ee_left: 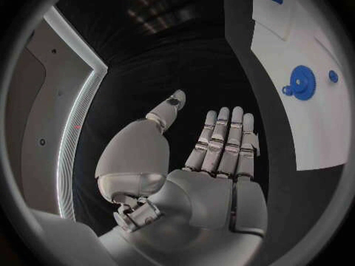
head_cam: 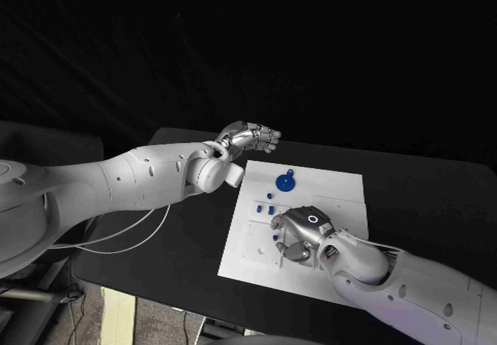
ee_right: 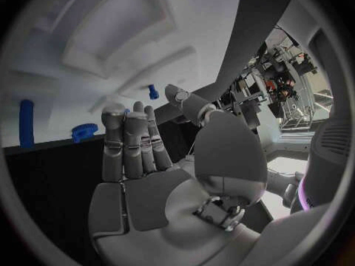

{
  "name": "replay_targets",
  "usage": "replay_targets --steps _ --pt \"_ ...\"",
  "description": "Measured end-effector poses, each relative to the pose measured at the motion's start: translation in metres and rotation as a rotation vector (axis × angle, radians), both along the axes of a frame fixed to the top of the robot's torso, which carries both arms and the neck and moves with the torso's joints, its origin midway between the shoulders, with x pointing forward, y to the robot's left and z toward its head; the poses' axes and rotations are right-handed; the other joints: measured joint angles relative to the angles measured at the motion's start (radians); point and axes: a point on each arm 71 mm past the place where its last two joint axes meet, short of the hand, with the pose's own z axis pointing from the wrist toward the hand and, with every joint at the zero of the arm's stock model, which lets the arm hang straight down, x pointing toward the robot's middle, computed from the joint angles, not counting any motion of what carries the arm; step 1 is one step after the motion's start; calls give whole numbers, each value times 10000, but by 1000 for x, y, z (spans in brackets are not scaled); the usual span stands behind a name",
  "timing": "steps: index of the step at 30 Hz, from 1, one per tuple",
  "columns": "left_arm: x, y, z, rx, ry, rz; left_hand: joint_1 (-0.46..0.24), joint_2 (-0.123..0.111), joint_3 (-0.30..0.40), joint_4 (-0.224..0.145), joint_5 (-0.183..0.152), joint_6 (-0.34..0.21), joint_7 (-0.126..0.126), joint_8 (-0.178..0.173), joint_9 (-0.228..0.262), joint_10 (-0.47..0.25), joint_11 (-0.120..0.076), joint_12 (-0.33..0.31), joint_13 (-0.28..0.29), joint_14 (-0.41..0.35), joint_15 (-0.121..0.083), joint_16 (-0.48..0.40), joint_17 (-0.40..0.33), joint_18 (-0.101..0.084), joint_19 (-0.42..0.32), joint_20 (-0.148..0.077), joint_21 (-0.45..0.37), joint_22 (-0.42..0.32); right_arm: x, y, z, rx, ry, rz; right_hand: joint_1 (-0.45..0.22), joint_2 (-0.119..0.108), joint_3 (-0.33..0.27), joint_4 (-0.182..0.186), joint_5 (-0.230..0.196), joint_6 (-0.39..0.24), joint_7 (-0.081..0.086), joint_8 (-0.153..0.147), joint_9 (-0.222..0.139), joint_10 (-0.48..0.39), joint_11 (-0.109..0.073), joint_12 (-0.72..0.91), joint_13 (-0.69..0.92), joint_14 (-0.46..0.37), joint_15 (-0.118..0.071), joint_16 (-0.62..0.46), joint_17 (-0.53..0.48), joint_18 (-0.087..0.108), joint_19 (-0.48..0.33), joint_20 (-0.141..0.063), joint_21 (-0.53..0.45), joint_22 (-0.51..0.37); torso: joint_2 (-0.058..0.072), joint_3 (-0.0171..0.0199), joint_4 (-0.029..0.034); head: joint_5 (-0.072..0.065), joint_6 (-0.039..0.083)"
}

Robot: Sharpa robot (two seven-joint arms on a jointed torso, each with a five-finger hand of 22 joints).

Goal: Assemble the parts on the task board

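Note:
The white task board (head_cam: 342, 194) lies mid-table. A blue gear (head_cam: 286, 182) with a small blue piece (head_cam: 291, 172) beside it sits near its far edge, and several small blue pegs (head_cam: 265, 208) stand along its left side. My left hand (head_cam: 251, 136) hovers over the black table just past the board's far left corner, fingers straight and empty (ee_left: 222, 142); the left wrist view shows the gear (ee_left: 301, 81) and the board (ee_left: 325, 130). My right hand (head_cam: 300, 228) hangs over the board's near middle, palm flat and empty (ee_right: 136, 153), close to a blue peg (ee_right: 26, 130) and a small toothed part (ee_right: 84, 131).
The black table (head_cam: 424, 194) spreads around the board, with bare room to the right and at the back. White cables (head_cam: 135, 233) hang off the table's left edge under my left arm. The board has raised and recessed shapes (ee_right: 118, 29).

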Motion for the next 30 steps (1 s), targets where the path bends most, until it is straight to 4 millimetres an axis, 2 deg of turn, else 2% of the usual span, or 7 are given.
replay_targets --steps 9,12,15,18,22,25,30 --pt "0 4 0 7 4 67 -11 -11 0 0 0 -5 5 0 1 0 0 0 1 0 0 0 -1 0 0 0 0 1 17 -32 57 884 -633 -569 319 -28 159 123 -373 103 -95 149 28 633 -235 320 35 132 -125 0 -13 -10 165 -84 0 0 -4 0 -12 -146 179" --pt "0 6 0 15 2 102 -11 -11 0 0 0 -6 5 18 1 0 0 0 1 0 0 0 10 -1 0 0 0 9 27 -48 77 781 -851 -853 319 -28 158 122 -438 105 -98 150 28 729 -262 348 46 165 -155 33 -13 -149 235 -125 0 0 -5 0 -20 -221 252" --pt "0 7 0 18 -2 119 -11 -11 0 0 0 -6 5 37 1 0 0 0 1 0 0 0 10 0 0 0 0 9 36 -62 85 365 -881 -1107 282 -57 -72 98 -642 39 -149 144 15 706 -242 315 24 166 -157 86 1 -151 236 -126 0 0 -6 0 -28 -295 313" --pt "0 7 0 22 -5 131 -10 -11 0 0 0 -6 5 37 1 0 0 0 1 0 0 0 10 -1 0 0 0 8 45 -77 84 -18 -822 -1469 126 -81 -315 -2 -897 -155 -239 49 -42 457 -146 158 -66 162 -154 86 5 -150 231 -121 0 0 -14 0 -37 -341 362" --pt "1 4 0 9 -8 92 -10 -10 0 0 0 -6 6 37 1 0 0 0 2 0 0 0 9 -1 -1 0 0 8 53 -90 76 -456 -632 -1811 131 -80 -454 -123 -981 -326 -330 0 -75 195 -54 9 -181 76 -69 86 5 -150 174 -69 0 0 -43 7 -57 -360 415" --pt "1 4 0 10 -10 98 -10 -10 0 0 0 -6 5 37 2 0 0 0 2 0 0 0 9 -1 0 1 0 7 55 -91 71 -622 -538 -1834 131 -80 -494 -164 -998 -427 -424 0 -90 71 -1 8 -258 64 -19 86 5 -150 172 -68 0 0 -61 17 -73 -354 426" --pt "1 4 0 11 -15 101 -10 -10 0 0 0 -6 6 37 2 0 0 0 2 0 0 0 8 0 0 1 0 16 56 -91 58 -1049 -317 -1815 131 -80 -550 -165 -1018 -446 -443 0 -90 -18 18 8 -346 64 8 86 5 -151 155 -50 0 0 -69 37 -82 -342 446"
